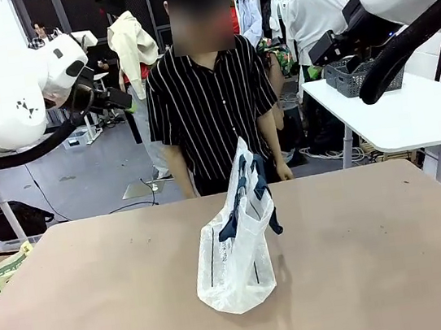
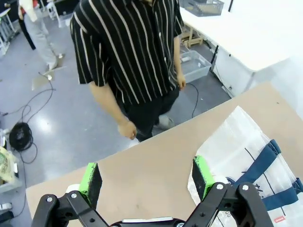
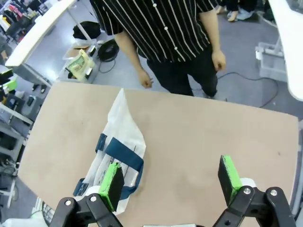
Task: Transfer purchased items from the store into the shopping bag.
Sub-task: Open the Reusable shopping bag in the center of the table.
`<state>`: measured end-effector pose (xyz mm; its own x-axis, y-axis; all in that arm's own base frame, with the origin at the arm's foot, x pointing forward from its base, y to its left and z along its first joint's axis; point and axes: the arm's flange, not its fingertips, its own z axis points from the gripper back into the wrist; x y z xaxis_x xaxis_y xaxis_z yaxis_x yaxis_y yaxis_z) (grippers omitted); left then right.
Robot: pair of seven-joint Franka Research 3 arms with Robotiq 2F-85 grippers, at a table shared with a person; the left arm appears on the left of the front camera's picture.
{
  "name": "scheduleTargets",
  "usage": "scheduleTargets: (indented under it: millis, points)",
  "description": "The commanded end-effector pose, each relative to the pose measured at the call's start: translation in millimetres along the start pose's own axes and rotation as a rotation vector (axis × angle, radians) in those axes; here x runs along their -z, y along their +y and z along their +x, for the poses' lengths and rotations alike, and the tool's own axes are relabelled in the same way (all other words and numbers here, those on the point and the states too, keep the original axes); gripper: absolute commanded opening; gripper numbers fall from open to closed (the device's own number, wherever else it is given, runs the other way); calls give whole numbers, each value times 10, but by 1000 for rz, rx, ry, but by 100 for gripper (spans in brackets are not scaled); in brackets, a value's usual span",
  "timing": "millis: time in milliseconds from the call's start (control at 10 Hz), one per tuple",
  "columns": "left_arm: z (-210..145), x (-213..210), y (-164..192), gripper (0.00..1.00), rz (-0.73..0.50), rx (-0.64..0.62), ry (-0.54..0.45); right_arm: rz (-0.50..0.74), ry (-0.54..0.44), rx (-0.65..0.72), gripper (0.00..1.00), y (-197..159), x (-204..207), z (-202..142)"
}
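Observation:
The shopping bag (image 1: 237, 253), translucent white with navy handles, stands upright near the middle of the brown table (image 1: 100, 305). In the left wrist view the shopping bag (image 2: 251, 156) is at the lower right, partly behind my right finger. In the right wrist view the shopping bag (image 3: 118, 142) is past my left finger. My left gripper (image 1: 125, 100) (image 2: 146, 177) hangs high at the left, open and empty. High at the right, my right gripper (image 1: 316, 57) (image 3: 171, 178) is open and empty too. The store is out of view.
A person in a striped shirt (image 1: 207, 101) stands at the table's far edge, both hands down at the sides. A white side table (image 1: 394, 116) with grey crates (image 1: 352, 77) stands at the back right. A dark bag (image 1: 10, 219) lies on the floor at the left.

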<state>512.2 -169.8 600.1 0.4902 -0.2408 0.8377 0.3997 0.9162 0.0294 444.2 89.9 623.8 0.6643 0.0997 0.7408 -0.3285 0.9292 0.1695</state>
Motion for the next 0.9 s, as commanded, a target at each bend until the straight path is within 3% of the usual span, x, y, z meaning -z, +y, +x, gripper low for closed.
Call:
scheduleTargets:
  millis: [0,300,800]
  points:
    - [-6,135,-291,100,-26,-69,71,61,94,-15,100,287,171,-16]
    - [270,593,-711,100,-130,-49,137,127,246,-128,100,826,551,-180]
    - [387,1080,-1431,100,-242,-51,298,231,400,-54,100,1155,1305,-752]
